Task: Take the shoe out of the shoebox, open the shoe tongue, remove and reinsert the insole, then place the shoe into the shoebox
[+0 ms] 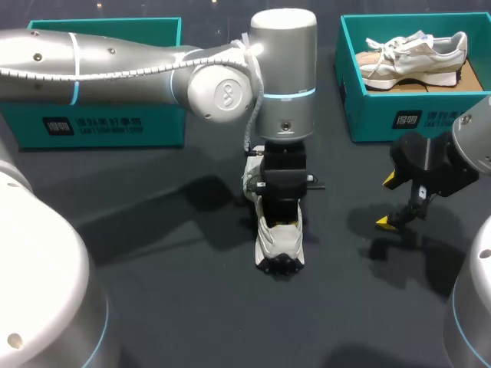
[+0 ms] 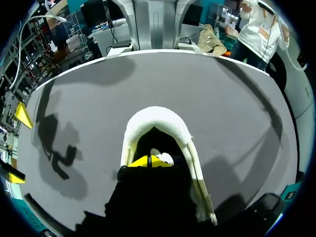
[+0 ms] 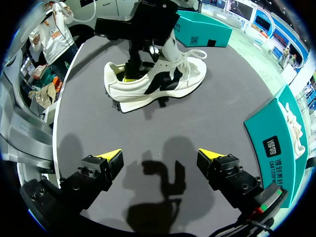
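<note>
Two shoes, two teal shoeboxes and two arms, each ending in a pincer, are counted. One shoe (image 1: pixel 280 241) is stood upright on its sole near the middle of the desk (image 1: pixel 169 253), outside both boxes, with its heel turned toward the robot. The second shoe (image 1: pixel 414 54), beige and white, is seen inside the right shoebox (image 1: pixel 399 115) at the far right of the desk. The left shoebox (image 1: pixel 100 126) is placed at the far left, and its inside is hidden behind the left arm. The desk is covered in a dark grey matte surface, on which the shadows of the arms and pincers are cast. The shoe on the desk is white to cream with dark side panels, white laces and a dark treaded sole. Its padded white collar is seen from above in the left wrist view. The left pincer (image 2: pixel 148 161) is lowered into the shoe's opening, its yellow tips drawn together inside. Whether anything is pinched between them cannot be told. The right pincer (image 3: pixel 159 154) is held above bare desk, to the right of the shoe and in front of the right shoebox, its fingers spread wide with nothing between them
</note>
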`<move>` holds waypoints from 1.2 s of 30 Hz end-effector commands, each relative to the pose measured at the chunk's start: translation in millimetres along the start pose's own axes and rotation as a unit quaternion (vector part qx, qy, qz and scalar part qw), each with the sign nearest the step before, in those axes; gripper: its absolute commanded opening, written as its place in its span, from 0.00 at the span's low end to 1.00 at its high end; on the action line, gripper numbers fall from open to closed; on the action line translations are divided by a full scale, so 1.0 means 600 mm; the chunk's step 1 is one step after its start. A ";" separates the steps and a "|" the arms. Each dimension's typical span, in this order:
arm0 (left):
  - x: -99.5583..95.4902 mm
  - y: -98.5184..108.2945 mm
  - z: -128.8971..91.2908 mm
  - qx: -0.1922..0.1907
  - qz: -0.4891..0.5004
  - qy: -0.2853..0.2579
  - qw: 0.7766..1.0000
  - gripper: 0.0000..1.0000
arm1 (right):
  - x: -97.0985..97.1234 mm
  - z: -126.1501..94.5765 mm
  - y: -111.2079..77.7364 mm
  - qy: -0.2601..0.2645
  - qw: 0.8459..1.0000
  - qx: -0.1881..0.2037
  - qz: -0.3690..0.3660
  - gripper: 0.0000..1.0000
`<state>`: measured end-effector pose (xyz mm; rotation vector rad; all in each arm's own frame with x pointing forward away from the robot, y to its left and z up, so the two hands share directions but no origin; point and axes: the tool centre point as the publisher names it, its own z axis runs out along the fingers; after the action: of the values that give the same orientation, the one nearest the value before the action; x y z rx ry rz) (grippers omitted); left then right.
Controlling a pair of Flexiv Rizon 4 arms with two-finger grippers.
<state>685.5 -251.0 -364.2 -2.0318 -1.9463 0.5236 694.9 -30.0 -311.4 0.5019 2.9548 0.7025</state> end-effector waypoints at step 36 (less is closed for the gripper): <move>0.018 -0.013 0.029 -0.063 -0.039 0.031 0.997 0.00 | 0.001 -0.001 -0.001 -0.001 1.000 0.000 0.000 1.00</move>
<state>674.0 -240.2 -371.8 -2.0123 -2.0641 0.3271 694.9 -29.9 -311.3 0.5019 2.9548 0.7024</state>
